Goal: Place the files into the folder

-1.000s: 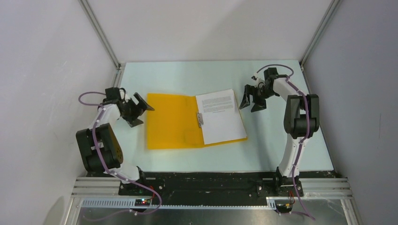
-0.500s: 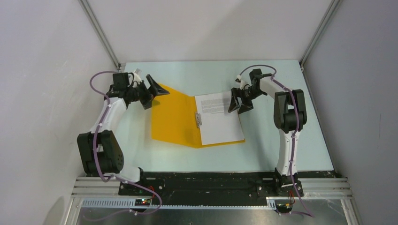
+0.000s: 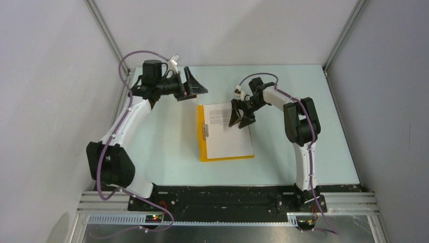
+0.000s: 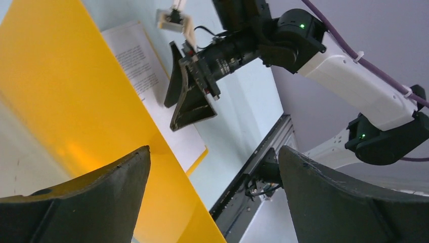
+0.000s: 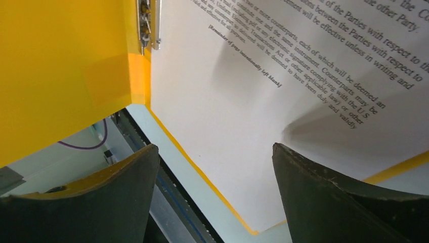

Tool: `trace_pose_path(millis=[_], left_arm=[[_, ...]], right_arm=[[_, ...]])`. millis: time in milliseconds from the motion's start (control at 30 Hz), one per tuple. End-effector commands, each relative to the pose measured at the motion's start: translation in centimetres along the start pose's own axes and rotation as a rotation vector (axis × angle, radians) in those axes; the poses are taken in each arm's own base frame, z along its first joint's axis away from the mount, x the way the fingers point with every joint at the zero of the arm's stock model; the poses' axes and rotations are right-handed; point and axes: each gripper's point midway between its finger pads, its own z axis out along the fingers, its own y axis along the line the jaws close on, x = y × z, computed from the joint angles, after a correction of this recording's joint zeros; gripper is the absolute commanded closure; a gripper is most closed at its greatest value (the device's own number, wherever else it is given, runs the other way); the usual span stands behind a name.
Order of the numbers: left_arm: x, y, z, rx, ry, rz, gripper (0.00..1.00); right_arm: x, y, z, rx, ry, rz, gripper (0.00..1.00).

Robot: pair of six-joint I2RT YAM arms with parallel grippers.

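The orange-yellow folder point(image 3: 201, 144) lies mid-table with its left cover raised almost upright, edge-on from above. The white printed files point(image 3: 227, 134) lie on its flat right cover, beside the metal clip point(image 3: 205, 130). My left gripper point(image 3: 196, 90) is open at the raised cover's far top corner. In the left wrist view the cover point(image 4: 66, 101) leans against my left finger point(image 4: 91, 197). My right gripper point(image 3: 240, 121) is open and sits on the top part of the files. Its wrist view shows the files point(image 5: 253, 101), the clip point(image 5: 146, 25) and the raised cover point(image 5: 60, 66).
The pale table point(image 3: 303, 126) is boxed in by white walls with metal corner posts point(image 3: 109, 35). A black rail point(image 3: 217, 195) runs along the near edge by the arm bases. The right arm point(image 4: 354, 86) crosses the left wrist view.
My left gripper has swung up and to the right, taking the left cover from flat to almost upright. My right gripper has moved left onto the files. The folder has shifted a little left.
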Motion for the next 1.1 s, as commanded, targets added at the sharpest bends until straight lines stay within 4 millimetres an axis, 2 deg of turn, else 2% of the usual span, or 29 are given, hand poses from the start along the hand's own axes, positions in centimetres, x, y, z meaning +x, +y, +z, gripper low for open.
trace_pose_path(millis=[0,133,200,233,267,300,333,367,400,433,467,500,533,633,833,933,1033,1067], left_arm=[[-1.3,-2.1,2.7,0.062,0.02,0.128,0.0],[-0.6,-3.0,5.7,0.092,0.076,0.174,0.0],[0.5,-3.6,7.5,0.112,0.116,0.197,0.0],[0.7,-3.2,8.4,0.111,0.132,0.199,0.0],[0.9,-3.5,9.1,0.117,0.143,0.204,0.0],[1.4,-2.4,10.2,0.101,0.164,0.186,0.0],[1.8,-2.4,10.8,0.103,0.176,0.187,0.0],[2.3,-1.2,11.9,0.08,0.193,0.172,0.0],[2.7,-0.9,12.5,0.072,0.203,0.174,0.01],[3.1,0.6,13.5,0.04,0.214,0.159,0.01],[3.5,1.1,14.1,0.027,0.225,0.155,0.01],[4.0,2.6,15.1,-0.014,0.235,0.14,0.01],[4.8,3.7,15.9,-0.038,0.253,0.124,0.01],[5.8,6.6,17.7,-0.129,0.264,0.106,0.01],[8.3,10.7,21.0,-0.265,0.294,0.117,0.01],[9.8,11.9,21.9,-0.298,0.321,0.123,0.02],[9.9,11.6,21.8,-0.298,0.323,0.128,0.02],[9.2,10.8,21.4,-0.285,0.309,0.138,0.02]], right_arm=[[-1.8,1.5,-0.9,-0.047,-0.051,-0.004,0.13],[-2.6,1.1,-3.0,-0.045,-0.101,0.026,0.11],[-3.2,-0.2,-5.3,-0.043,-0.154,0.09,0.11],[-3.3,-0.5,-6.2,-0.046,-0.173,0.121,0.11],[-3.5,-1.5,-8.0,-0.047,-0.212,0.156,0.11],[-3.6,-1.9,-9.0,-0.049,-0.231,0.186,0.11],[-3.7,-2.8,-11.1,-0.047,-0.279,0.212,0.12],[-3.8,-3.1,-12.2,-0.046,-0.303,0.228,0.13],[-3.9,-3.9,-14.5,-0.038,-0.355,0.243,0.14],[-4.0,-3.8,-16.1,-0.028,-0.39,0.237,0.14],[-3.9,-4.8,-17.9,-0.009,-0.431,0.254,0.15],[-3.7,-5.0,-18.9,0.004,-0.45,0.252,0.15],[-3.5,-5.1,-20.7,0.029,-0.491,0.247,0.15],[-2.3,-4.6,-24.0,0.098,-0.554,0.205,0.14],[2.3,-4.3,-28.6,0.324,-0.558,0.134,0.05],[3.8,-3.8,-29.7,0.371,-0.556,0.138,0.01],[4.2,-3.1,-30.8,0.394,-0.62,0.155,0.0],[3.9,-3.0,-31.2,0.395,-0.645,0.171,0.01]])
